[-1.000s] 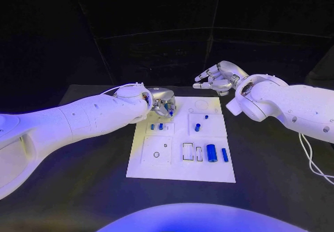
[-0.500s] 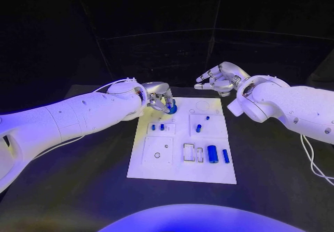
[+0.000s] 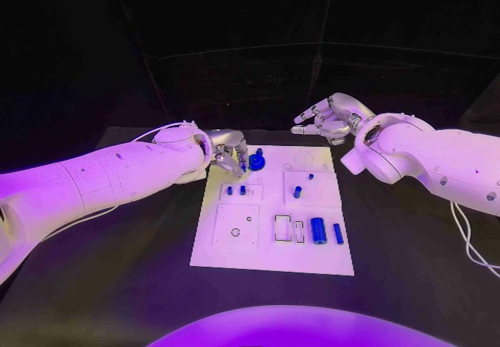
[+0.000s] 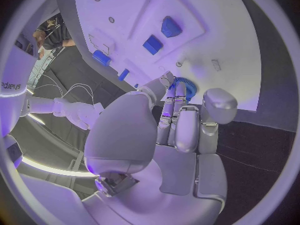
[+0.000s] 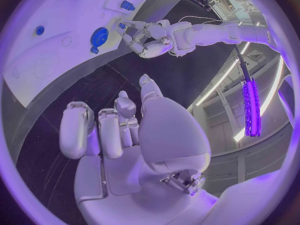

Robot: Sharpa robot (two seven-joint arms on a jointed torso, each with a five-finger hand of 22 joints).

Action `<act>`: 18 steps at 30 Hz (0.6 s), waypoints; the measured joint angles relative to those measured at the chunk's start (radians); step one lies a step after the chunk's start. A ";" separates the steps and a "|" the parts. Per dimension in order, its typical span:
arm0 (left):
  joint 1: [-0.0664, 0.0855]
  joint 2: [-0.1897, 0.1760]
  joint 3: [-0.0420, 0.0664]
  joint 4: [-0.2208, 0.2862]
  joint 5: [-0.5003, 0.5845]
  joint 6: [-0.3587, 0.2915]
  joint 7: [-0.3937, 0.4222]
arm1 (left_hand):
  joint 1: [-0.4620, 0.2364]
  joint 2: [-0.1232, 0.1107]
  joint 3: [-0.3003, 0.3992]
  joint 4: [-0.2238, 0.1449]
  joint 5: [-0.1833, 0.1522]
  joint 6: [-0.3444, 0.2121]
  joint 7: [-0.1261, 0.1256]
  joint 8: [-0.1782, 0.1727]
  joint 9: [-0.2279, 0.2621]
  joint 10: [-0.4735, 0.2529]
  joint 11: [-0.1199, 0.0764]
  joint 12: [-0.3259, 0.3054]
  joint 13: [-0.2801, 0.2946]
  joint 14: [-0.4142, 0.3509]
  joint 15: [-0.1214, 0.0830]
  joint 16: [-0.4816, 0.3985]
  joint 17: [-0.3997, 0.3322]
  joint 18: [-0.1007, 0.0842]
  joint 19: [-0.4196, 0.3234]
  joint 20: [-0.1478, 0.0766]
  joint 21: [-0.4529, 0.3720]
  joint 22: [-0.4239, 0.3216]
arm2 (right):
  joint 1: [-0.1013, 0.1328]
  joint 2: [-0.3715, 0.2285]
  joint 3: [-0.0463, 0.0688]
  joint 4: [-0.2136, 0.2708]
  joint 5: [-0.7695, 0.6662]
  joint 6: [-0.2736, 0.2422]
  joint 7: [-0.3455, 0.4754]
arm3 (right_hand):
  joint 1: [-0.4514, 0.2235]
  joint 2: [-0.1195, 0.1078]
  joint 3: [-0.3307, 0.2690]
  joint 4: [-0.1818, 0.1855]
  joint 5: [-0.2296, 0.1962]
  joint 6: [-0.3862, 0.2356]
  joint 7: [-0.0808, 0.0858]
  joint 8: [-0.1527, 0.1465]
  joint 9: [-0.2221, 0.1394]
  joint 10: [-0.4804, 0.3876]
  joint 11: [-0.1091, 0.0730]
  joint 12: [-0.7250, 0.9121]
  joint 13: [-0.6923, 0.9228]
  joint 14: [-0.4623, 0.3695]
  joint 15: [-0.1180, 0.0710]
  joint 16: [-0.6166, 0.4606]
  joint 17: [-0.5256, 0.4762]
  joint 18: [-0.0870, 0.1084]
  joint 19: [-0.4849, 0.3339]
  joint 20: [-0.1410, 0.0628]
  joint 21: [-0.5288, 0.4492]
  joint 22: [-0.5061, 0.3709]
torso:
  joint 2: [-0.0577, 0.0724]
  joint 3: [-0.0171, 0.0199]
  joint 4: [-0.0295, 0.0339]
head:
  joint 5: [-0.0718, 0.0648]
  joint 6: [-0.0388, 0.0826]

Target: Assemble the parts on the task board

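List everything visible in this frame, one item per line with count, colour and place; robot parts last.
Table: one, black, under everything.
Task board: one, white, middle of the table, with square and round recesses.
Gear-like disc part: one, blue, at the board's far left corner, at the left hand's fingertips; whether it is gripped or only touched cannot be told.
Large cylinder part: one, blue, lying on the board's near right area.
Slim cylinder part: one, blue, just right of the large one.
Small peg parts: two, blue, side by side on the board's left middle.
Peg parts: two, blue, board centre-right.
Left hand: silver, at the board's far left corner.
Right hand: silver, raised beyond the board's far right edge, holding nothing.
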 measured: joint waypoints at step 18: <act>-0.014 0.001 -0.003 -0.011 0.003 0.041 -0.016 | -0.001 -0.001 0.000 0.000 -0.004 0.000 0.000 -0.004 0.000 0.000 0.000 -0.004 0.000 0.000 0.000 0.000 -0.002 0.000 0.000 0.000 0.000 0.000 | 0.000 0.000 0.000 -0.001 0.000 0.000 0.000 | 0.000 0.000 0.000 0.000 0.000 0.000 0.000 0.000 0.000 0.000 0.000 0.000 0.000 0.000 0.000 0.000 0.000 0.000 0.000 0.000 0.000 0.000 | 0.000 0.0004 -0.0006 | 0.000 -0.003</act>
